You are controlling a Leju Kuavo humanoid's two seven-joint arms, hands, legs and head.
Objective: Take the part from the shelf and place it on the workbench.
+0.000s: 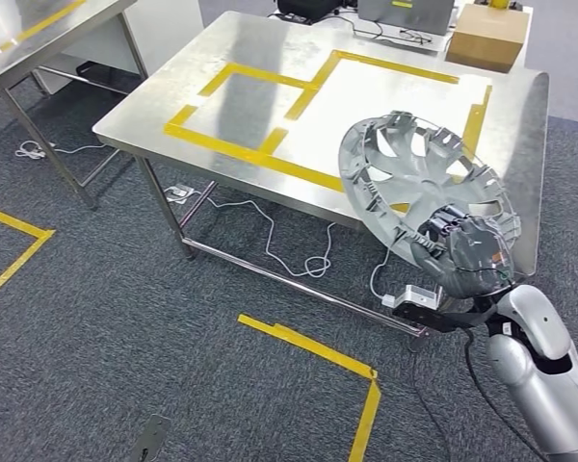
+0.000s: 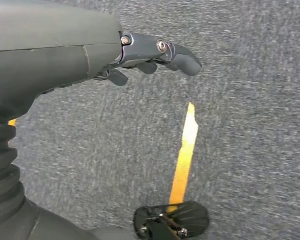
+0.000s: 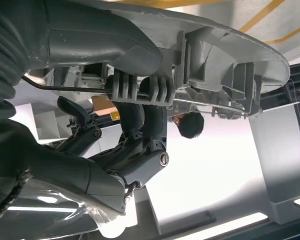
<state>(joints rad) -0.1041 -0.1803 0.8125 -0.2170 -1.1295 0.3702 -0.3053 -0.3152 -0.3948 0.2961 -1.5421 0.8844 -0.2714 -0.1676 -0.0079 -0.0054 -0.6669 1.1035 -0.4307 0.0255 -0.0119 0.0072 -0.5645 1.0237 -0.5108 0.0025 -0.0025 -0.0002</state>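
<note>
Steel workbench (image 1: pixel 286 125) edge, right hand (image 1: pixel 466 252) gripping wheel cover (image 1: pixel 417 178)

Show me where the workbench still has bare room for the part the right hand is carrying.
The workbench is bare inside both yellow-tape outlines, the left box and the larger right box. The far edge is crowded: cardboard box, cables and glasses. The right hand holds the wheel cover above the near right corner.

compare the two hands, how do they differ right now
The right hand grips the wheel cover by its rim; the left hand holds nothing. The right hand is raised by the table; the left hangs over carpet. Both are dark grey.
</note>
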